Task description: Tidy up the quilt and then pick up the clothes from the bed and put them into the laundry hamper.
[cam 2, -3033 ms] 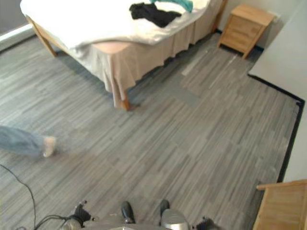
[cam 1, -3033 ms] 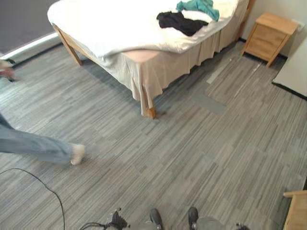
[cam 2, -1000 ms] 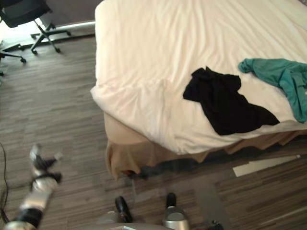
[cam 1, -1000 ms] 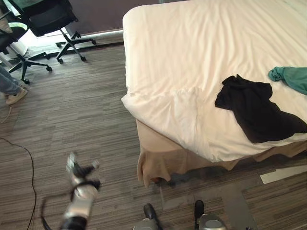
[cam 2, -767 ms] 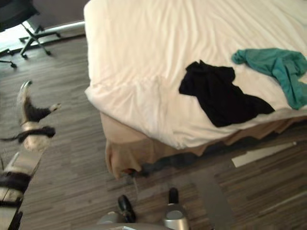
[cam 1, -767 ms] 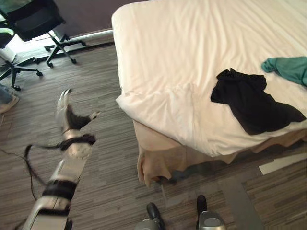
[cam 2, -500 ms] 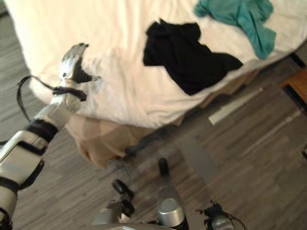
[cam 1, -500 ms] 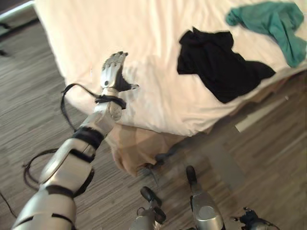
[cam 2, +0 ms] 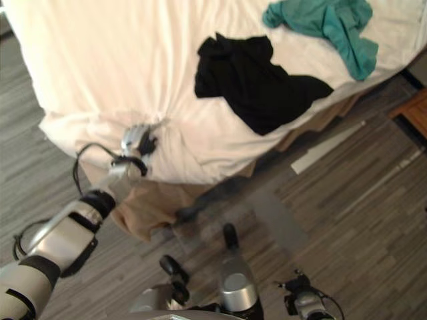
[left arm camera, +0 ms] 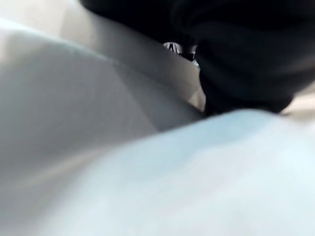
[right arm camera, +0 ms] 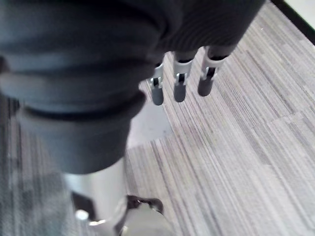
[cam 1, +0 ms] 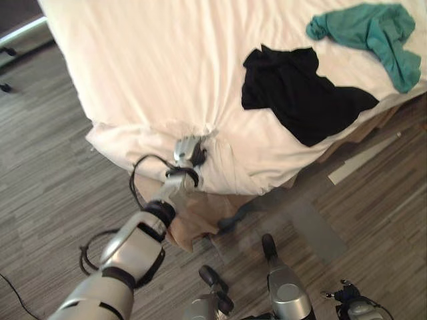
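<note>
left hand (cam 1: pixel 189 150) is down on the quilt (cam 1: pixel 167 80) now, right at the near corner of the bed, where half a second ago it hung flat and open just above the white cloth. look at the fabric: creases fan out from the hand and a pucker bunches at the fingers, so it reads as clamped onto a fold of quilt. the left wrist view backs that only loosely, pale cloth pressed right up against the lens and a dark mass above it.

what that means: the tidying step looks to be starting, with a grip taken at the corner and the pull to straighten the quilt not yet made. the clothes are untouched, the black garment (cam 1: pixel 297 90) spread near the bed's edge and the teal garment (cam 2: pixel 327 23) further up, just beside it, both lying on the quilt.

right hand (right arm camera: pixel 179 83) hangs idle over the floor (right arm camera: pixel 236 147), fingers relaxed and empty.

hard to read: the left fingertips are buried in the fold, so how much cloth they hold is a guess. the laundry hamper, can't place it from these angles. the beige bed skirt (cam 1: pixel 193 220) sags below the corner behind the forearm.
</note>
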Tool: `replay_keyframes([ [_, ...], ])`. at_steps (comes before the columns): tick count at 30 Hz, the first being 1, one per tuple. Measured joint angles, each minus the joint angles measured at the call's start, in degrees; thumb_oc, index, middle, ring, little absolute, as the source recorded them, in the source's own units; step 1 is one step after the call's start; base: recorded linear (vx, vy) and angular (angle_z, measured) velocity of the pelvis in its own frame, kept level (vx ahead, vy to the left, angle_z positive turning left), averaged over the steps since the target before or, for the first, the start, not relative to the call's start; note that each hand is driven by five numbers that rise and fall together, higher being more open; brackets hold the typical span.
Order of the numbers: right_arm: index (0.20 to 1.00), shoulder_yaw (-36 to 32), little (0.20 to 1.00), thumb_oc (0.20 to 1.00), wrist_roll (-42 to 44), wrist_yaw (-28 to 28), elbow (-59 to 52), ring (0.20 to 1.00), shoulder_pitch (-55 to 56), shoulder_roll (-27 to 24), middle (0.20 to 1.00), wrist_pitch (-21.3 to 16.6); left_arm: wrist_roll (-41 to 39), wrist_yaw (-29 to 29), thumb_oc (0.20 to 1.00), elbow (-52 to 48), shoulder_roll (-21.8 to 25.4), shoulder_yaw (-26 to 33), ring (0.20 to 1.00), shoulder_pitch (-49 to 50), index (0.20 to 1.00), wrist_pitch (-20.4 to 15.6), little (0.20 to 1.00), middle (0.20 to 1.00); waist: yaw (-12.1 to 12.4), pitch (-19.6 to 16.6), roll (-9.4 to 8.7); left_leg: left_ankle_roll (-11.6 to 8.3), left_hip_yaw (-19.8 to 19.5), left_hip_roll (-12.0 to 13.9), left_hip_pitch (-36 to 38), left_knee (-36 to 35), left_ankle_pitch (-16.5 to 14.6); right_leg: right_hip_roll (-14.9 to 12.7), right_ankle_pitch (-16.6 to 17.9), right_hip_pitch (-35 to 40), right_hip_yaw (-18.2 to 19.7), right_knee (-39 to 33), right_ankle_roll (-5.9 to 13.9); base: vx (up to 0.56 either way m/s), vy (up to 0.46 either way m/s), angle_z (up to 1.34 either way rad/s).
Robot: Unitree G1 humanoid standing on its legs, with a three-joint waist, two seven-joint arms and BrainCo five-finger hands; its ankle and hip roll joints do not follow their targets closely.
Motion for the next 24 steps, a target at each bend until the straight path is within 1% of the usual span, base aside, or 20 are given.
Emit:
replay_keyframes([
  [1,1.000,-0.49,1.000,1.000,0.30,-0.54,-1.71,1.000,0.67,-0.37,1.000,-0.75,-0.40,-0.04,0.642,-0.29,-0.15,0.66,0.642,3.35,0.642,0.08,0.642,0.642,-0.02,-1.95,0.26,-0.01,0.03,0.20,0.30,-0.01,-0.10,0.20,-0.20,0.21,-0.06,-0.27,0.00,0.00,0.057,-0.03],
  [2,1.000,-0.93,1.000,1.000,0.36,-0.78,-8.34,1.000,2.19,-1.69,1.000,0.22,-0.40,-0.43,1.000,-1.01,0.12,1.91,1.000,8.18,1.000,-0.70,1.000,1.000,0.87,-4.70,0.87,0.17,-0.11,0.37,0.18,-0.03,0.01,0.41,-0.37,0.41,-0.25,0.03,-0.10,-0.01,0.071,0.00],
  [3,1.000,-0.97,1.000,1.000,0.21,-1.02,-17.10,1.000,4.58,-3.31,1.000,0.91,-0.40,-0.42,1.000,-2.10,0.03,4.70,1.000,11.52,1.000,-1.22,1.000,1.000,1.04,-5.42,1.21,0.04,-0.08,0.43,0.49,-0.03,-0.10,0.43,-0.41,0.77,-0.27,0.00,-0.05,0.07,0.106,0.00],
  [4,1.000,-1.03,1.000,1.000,-0.43,-1.51,-26.58,1.000,6.65,-5.28,1.000,0.63,-0.41,-0.38,1.000,-2.90,-0.08,7.88,1.000,15.40,1.000,-1.86,1.000,1.000,1.02,-5.59,1.34,-0.29,-0.12,0.49,1.38,-0.04,-0.37,0.43,-0.51,1.67,-0.37,0.01,0.09,0.04,0.054,-0.02],
  [5,1.000,-1.27,1.000,1.000,-1.78,-2.04,-32.43,1.000,7.57,-7.02,1.000,-0.25,-0.46,-0.23,1.000,-3.06,-0.63,11.02,1.000,19.06,1.000,-2.56,1.000,1.000,1.02,-5.73,1.44,-0.41,-0.15,0.67,2.43,-0.04,-0.57,0.55,-0.56,2.71,-0.46,-0.13,0.15,0.04,0.033,0.06],
  [6,1.000,-2.37,1.000,1.000,-3.03,-2.60,-36.50,1.000,8.18,-8.61,1.000,-1.41,-0.72,-0.09,1.000,-3.06,-1.56,14.18,1.000,23.53,1.000,-2.81,1.000,1.000,1.37,-6.58,0.92,-0.57,-0.44,0.86,3.21,-0.04,-0.75,0.70,-0.93,3.65,-0.76,-0.28,0.17,0.03,0.055,0.30],
  [7,1.000,-5.07,1.000,1.000,-4.73,-4.21,-36.47,1.000,6.65,-10.26,1.000,-2.50,-2.83,-0.29,1.000,-1.79,-1.48,14.39,1.000,30.17,1.000,-2.62,1.000,1.000,3.63,-10.46,0.83,-0.62,-1.60,1.21,2.99,-0.05,-0.71,0.96,-1.85,4.24,-2.06,-0.30,-0.25,0.05,0.066,0.34],
  [8,1.000,-5.62,1.000,1.000,-5.80,-4.32,-38.57,1.000,6.27,-11.63,1.000,-1.31,-2.79,-1.07,1.000,-0.07,-1.82,15.77,1.000,32.66,1.000,-2.63,1.000,1.000,5.00,-11.18,0.93,-0.60,-2.12,1.19,3.06,-0.05,-0.74,0.96,-2.24,4.52,-2.45,-0.30,-0.45,0.03,0.075,0.35],
  [9,1.000,-5.70,1.000,1.000,-6.60,-4.31,-41.66,1.000,6.41,-13.31,1.000,-0.95,-2.83,-1.79,1.000,2.68,-2.24,17.05,1.000,35.14,1.000,-2.29,1.000,1.000,5.37,-11.55,1.03,-0.54,-2.47,1.16,3.03,-0.05,-0.77,0.92,-2.33,4.62,-2.79,-0.30,-0.42,0.02,0.042,0.18],
  [10,1.000,-5.83,1.000,1.000,-7.27,-4.32,-45.04,1.000,6.02,-14.84,1.000,-1.02,-2.82,-2.57,1.000,6.14,-2.34,17.71,1.000,38.42,1.000,-0.97,1.000,1.000,5.44,-11.68,1.01,-0.42,-2.89,1.14,2.84,-0.04,-0.79,0.84,-2.39,4.73,-3.25,-0.30,-0.38,0.01,0.045,0.23],
  [11,1.000,-5.87,1.000,1.000,-9.52,-4.42,-49.79,1.000,3.99,-16.60,1.000,-1.84,-2.82,-5.05,1.000,13.19,-2.29,18.00,1.000,45.22,1.000,2.76,1.000,1.000,5.01,-11.83,0.50,-0.09,-3.18,1.16,2.66,-0.02,-0.25,0.88,-2.22,4.17,-3.61,-0.28,-0.26,-0.01,0.025,0.27],
  [12,0.558,-6.00,0.558,0.558,-10.47,-4.60,-49.80,0.558,3.08,-16.61,0.558,-3.03,-2.83,-6.09,1.000,15.64,-2.24,18.21,1.000,47.80,1.000,4.65,1.000,1.000,5.60,-11.84,0.05,0.16,-3.56,1.18,2.20,0.09,0.41,0.90,-1.92,4.27,-3.84,-0.27,-0.02,-0.02,0.017,0.34],
  [13,0.200,-5.91,0.200,0.200,-10.96,-4.42,-49.96,0.200,1.55,-16.95,0.200,-2.77,-2.75,-6.62,1.000,17.19,-2.09,18.69,1.000,50.64,1.000,5.19,1.000,1.000,7.19,-11.78,-0.48,0.28,-4.53,1.12,1.56,-0.03,0.72,0.76,-1.90,4.40,-4.90,-0.26,-0.01,-0.05,0.001,0.36],
  [14,0.200,-3.20,0.200,0.200,-12.48,-3.97,-50.90,0.200,-0.98,-19.19,0.200,-2.34,-2.67,-7.37,1.000,18.69,-1.81,19.18,1.000,54.59,1.000,5.75,1.000,1.000,9.14,-11.45,-1.63,0.56,-5.29,0.98,0.63,0.03,1.10,0.65,-1.79,3.98,-5.40,-0.29,0.01,-0.08,-0.005,0.43],
  [16,0.200,-1.39,0.200,0.200,-14.20,-3.66,-51.52,0.200,-5.88,-19.53,0.200,-2.25,-2.66,-7.97,1.000,18.89,-1.46,19.36,1.000,57.46,1.000,5.65,1.000,1.000,11.10,-10.86,-2.49,1.05,-6.40,0.61,-0.70,0.04,1.54,0.31,-1.79,3.35,-6.57,-0.28,0.01,-0.16,-0.018,0.30],
  [17,0.200,6.11,0.200,0.200,-15.10,-3.47,-48.96,0.200,-17.32,-19.84,0.200,-2.22,-2.67,-8.40,1.000,18.95,-1.45,19.12,1.000,58.78,1.000,5.88,1.000,1.000,12.72,-9.72,-2.77,1.06,-6.72,0.44,-2.80,0.10,1.93,0.17,-1.37,1.57,-6.68,-0.29,0.11,-0.22,-0.032,0.20],
  [20,0.200,16.36,0.200,0.200,-15.43,-2.95,-44.46,0.200,-35.64,-17.78,0.200,-2.90,-2.80,-7.92,1.000,15.95,-0.73,17.39,1.000,54.86,1.000,5.85,1.000,1.000,16.14,-6.16,-1.74,1.34,-9.15,0.38,-7.72,0.50,3.82,0.17,-0.13,-2.17,-8.13,-0.26,0.06,-0.17,-0.026,0.46],
  [21,0.200,21.36,0.200,0.200,-15.00,-2.08,-39.57,0.200,-49.35,-15.69,0.200,-3.55,-2.99,-7.29,1.000,12.93,-0.37,14.81,1.000,47.95,1.000,5.19,1.000,1.000,18.41,-0.81,-0.45,1.38,-10.27,1.12,-12.78,3.44,3.81,0.31,0.88,-4.80,-9.72,0.06,-1.10,-0.25,-0.015,0.68],
  [22,0.200,22.98,0.200,0.200,-13.64,-1.92,-33.67,0.200,-58.15,-12.38,0.200,-3.41,-4.85,-6.15,1.000,10.55,-0.40,12.95,1.000,42.47,1.000,4.49,1.000,1.000,21.49,3.06,0.59,1.76,-10.90,1.93,-16.68,5.53,4.32,0.72,1.85,-7.03,-10.82,0.12,-1.96,-0.25,0.005,0.65],
  [24,0.200,23.41,0.200,0.200,-9.71,-2.15,-25.95,0.200,-62.54,-7.24,0.200,-3.52,-6.50,-5.09,1.000,7.35,0.41,6.73,1.000,39.39,1.000,4.63,1.000,1.000,22.26,5.49,0.89,2.03,-12.38,2.60,-20.82,8.83,4.57,0.82,1.52,-10.40,-11.67,2.88,-2.30,-0.20,0.022,0.35],
])
